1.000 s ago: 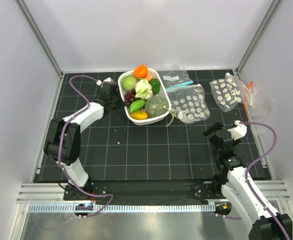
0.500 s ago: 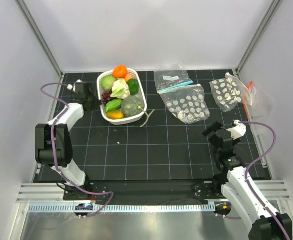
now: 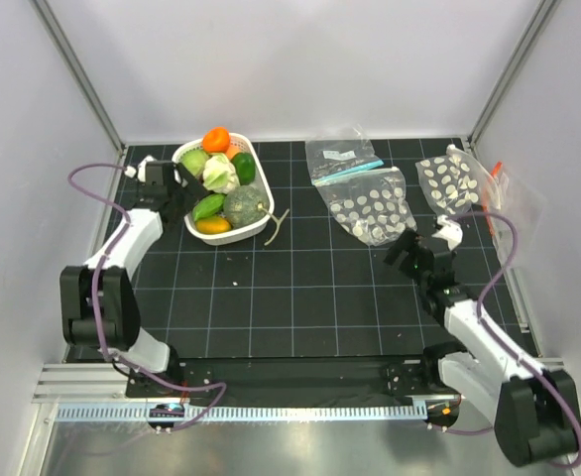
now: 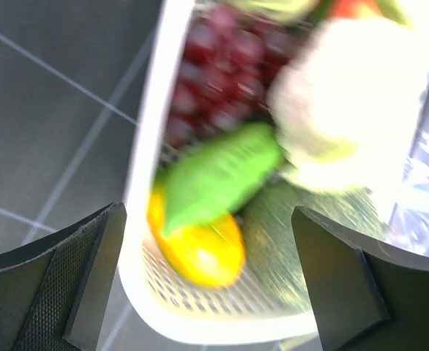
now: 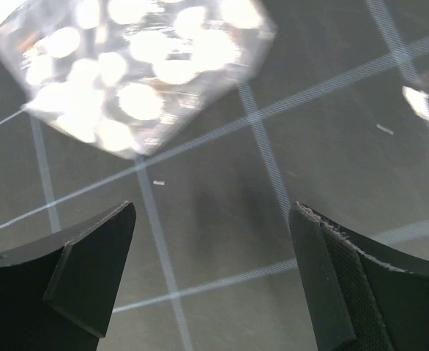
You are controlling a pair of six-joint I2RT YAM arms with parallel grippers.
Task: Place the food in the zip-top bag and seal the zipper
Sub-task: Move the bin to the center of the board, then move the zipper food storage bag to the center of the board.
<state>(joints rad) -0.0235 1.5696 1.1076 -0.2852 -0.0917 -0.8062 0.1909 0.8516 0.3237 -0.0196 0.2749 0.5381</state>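
Observation:
The food fills a white basket (image 3: 256, 177) at the back left: dark green melon (image 3: 243, 206), white cauliflower (image 3: 219, 174), a green piece (image 3: 209, 206) and a yellow-orange piece (image 3: 213, 225). My left gripper (image 3: 181, 188) is open and straddles the basket's left rim. Its wrist view shows the rim (image 4: 145, 146), the yellow-orange piece (image 4: 200, 248) and the green piece (image 4: 218, 175) between the spread jaws (image 4: 209, 216). The zip-top bag (image 3: 375, 203) lies flat right of centre; I cannot make out its zipper. My right gripper (image 3: 407, 246) hangs open and empty just short of the bag's near corner (image 5: 134, 66).
A smaller clear bag with a teal strip (image 3: 340, 159) lies behind the zip-top bag. Another dotted bag with an orange-red strip (image 3: 454, 183) sits at the far right. A thin pale stem (image 3: 274, 226) pokes out beside the basket. Grey walls close in both sides.
The basket slid left with my left gripper, which then opened and let go of the rim. My right arm reached forward toward the zip-top bag's near corner.

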